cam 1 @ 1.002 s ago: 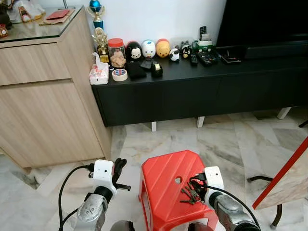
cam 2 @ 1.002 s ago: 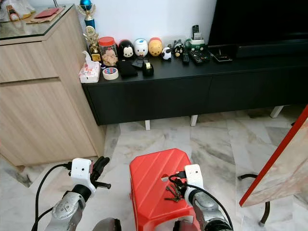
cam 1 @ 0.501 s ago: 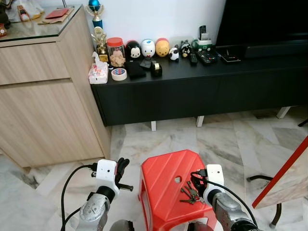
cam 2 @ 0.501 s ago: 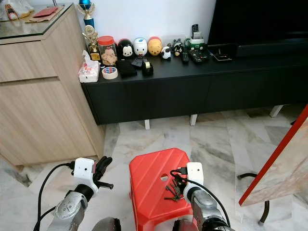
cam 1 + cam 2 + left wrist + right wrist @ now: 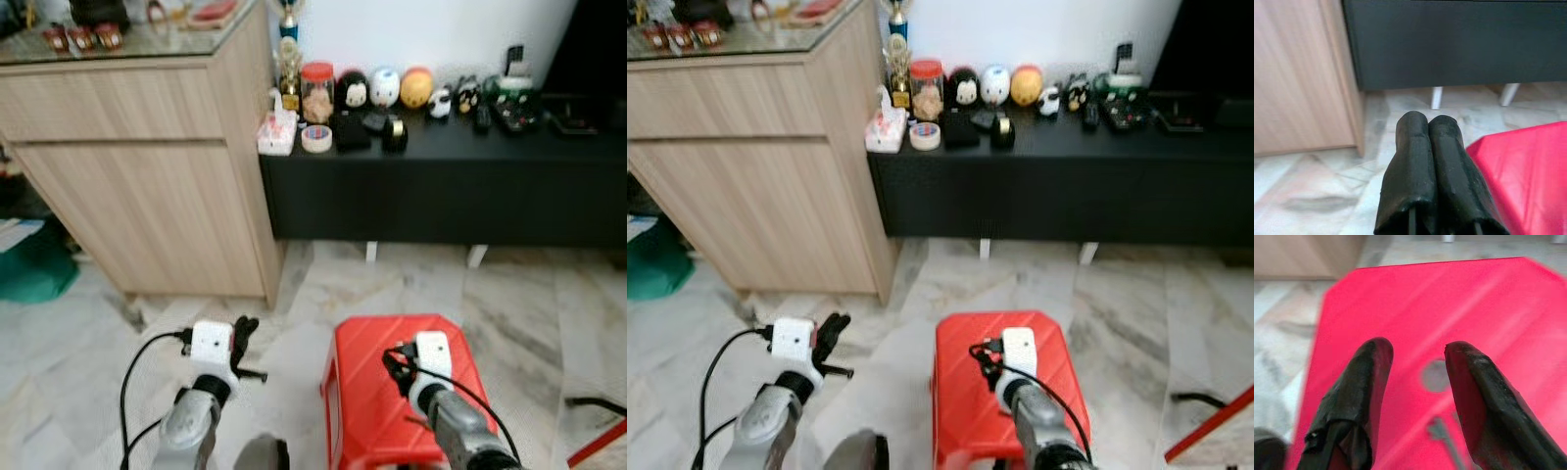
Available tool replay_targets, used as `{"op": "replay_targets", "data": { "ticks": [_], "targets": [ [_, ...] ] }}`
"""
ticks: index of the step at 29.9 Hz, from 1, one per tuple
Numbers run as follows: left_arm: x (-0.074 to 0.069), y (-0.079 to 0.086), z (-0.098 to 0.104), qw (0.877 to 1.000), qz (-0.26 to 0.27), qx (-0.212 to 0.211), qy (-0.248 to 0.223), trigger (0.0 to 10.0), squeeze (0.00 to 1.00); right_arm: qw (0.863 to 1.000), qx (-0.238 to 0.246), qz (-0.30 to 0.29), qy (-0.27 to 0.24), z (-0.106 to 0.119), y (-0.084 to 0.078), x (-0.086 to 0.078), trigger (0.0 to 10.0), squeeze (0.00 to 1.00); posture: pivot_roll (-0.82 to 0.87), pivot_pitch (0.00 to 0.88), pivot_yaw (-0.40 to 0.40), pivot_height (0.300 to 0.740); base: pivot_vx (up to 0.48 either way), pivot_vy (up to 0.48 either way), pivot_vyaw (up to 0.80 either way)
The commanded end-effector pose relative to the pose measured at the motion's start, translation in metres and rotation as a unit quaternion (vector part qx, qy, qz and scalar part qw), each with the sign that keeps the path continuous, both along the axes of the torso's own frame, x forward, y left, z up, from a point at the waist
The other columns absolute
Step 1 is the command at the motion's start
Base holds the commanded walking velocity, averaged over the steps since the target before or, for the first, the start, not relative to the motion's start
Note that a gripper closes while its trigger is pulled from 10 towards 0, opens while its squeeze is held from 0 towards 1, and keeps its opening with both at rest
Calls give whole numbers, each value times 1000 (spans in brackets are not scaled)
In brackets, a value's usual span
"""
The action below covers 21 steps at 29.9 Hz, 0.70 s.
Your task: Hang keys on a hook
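- Keys point(image 5: 1442, 433) lie on the red stool point(image 5: 367, 392), near its centre hole point(image 5: 1435, 376), just below the right gripper point(image 5: 1418, 367), whose jaws stand apart with nothing between them.
- The metal lies flat and thin; the jaws could close over it and come up empty, or scrape it along the plastic.
- A nudge may push the bunch toward the hole or off the stool's edge onto the marble floor point(image 5: 529, 284).
- The head views are blurred, so aiming the descent now is likely unreliable.
- Left gripper point(image 5: 1427, 132), jaws pressed together, hangs beside the stool; a sideways swing could knock it.
- No hook is visible.
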<state>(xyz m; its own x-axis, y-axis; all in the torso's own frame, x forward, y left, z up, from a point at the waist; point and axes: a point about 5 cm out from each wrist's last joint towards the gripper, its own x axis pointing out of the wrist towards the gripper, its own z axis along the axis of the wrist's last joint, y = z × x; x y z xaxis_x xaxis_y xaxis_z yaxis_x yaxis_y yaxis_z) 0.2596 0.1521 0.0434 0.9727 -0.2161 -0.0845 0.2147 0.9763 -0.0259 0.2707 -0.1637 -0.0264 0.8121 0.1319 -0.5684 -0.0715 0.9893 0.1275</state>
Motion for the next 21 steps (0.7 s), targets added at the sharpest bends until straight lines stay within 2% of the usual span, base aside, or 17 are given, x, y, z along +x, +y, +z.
{"op": "replay_targets", "data": {
  "ticks": [1,6,15,17,21],
  "targets": [
    [1,4,0,1000,3,5,3,10000,0,1000,1,-12,-2,-1,-1,-1,10000,0,27,24,-6,640,0,0,0],
    [0,4,0,1000,2,5,5,10000,0,999,-5,-50,2,-2,-10,-2,10000,0,27,25,-7,640,0,0,0],
    [-1,3,1,1000,-1,6,4,10000,0,998,-10,-52,16,-4,-11,-5,10000,0,31,44,-5,640,0,0,0],
    [1,2,1,1000,-2,6,3,10000,0,998,-8,-61,4,-2,-14,-3,10000,0,32,48,-5,640,0,0,0],
    [4,1,3,1000,-3,5,-1,10000,0,995,-2,-78,-66,12,-17,7,10000,0,31,64,-5,640,0,0,0]
  ]
}}
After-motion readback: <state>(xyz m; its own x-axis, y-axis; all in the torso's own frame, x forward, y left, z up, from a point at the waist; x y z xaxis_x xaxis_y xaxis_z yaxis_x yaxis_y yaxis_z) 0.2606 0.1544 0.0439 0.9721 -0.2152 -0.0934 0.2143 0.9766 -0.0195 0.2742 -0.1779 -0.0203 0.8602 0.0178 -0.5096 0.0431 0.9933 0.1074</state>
